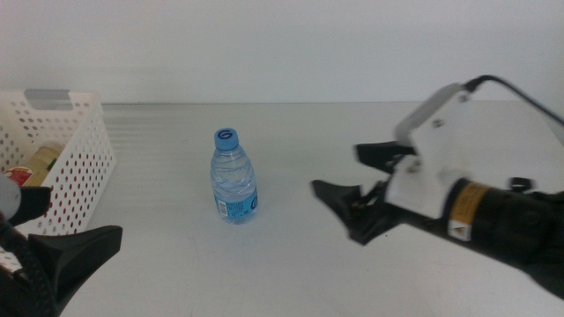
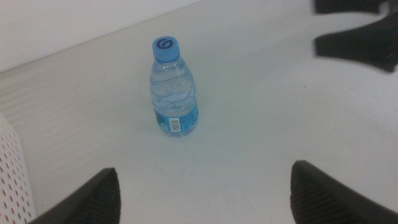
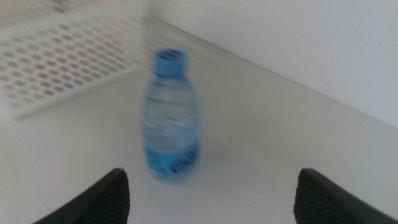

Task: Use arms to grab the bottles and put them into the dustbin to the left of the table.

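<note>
Starting from the left side, I see the dustbin (image 1: pixel 75 145) with two containers already lying inside it, a red one and a yellowish one, so only the last item is left out. My left claw (image 1: pixel 62 255) waits raised just in front of that basket, jaws spread wide and empty; I judge it is parked there so it can carry whatever it takes the short way into the bin. Ahead of it, between both claws, the water bottle (image 1: pixel 233 176) stands upright on the tabletop (image 1: pixel 291 264), blue cap up, touching nothing. To its right my right claw (image 1: pixel 357 189) is released too, jaws apart and aimed at the bottle, near but not yet around it.
</note>
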### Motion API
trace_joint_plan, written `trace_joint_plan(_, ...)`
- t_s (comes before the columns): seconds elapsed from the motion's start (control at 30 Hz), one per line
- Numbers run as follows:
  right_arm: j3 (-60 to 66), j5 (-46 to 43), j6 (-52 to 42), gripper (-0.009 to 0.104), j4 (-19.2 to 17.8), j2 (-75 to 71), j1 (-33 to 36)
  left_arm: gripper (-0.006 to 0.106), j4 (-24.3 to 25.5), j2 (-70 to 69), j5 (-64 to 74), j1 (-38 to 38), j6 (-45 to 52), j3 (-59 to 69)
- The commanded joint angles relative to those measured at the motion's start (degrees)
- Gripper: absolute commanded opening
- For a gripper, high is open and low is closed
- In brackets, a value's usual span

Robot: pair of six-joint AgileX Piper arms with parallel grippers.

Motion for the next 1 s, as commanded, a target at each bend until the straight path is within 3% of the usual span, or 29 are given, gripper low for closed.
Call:
trace_joint_plan(0.0,-0.87,6.55,-1.20,0.085,3.80,-7.24,0.00,0.090,-0.30,0.16,-3.79,-0.20,-0.61,-1.37)
trace_joint_plan(0.23,-0.87,19.65,-14.50,0.072,16.31,-16.70,0.15,0.090,-0.30,0.16,-3.79,-0.20,-0.61,-1.37)
trace_joint_plan(0.43,-0.87,23.15,-24.67,0.071,23.65,-19.16,2.65,0.090,-0.30,0.16,-3.79,-0.20,-0.61,-1.37)
trace_joint_plan(0.73,-0.87,22.95,-27.11,0.072,26.45,-19.31,9.30,0.090,-0.30,0.16,-3.79,-0.20,-0.61,-1.37)
trace_joint_plan(0.97,-0.87,20.28,-26.13,0.079,26.78,-19.31,9.32,0.090,-0.30,0.16,-3.79,-0.20,-0.61,-1.37)
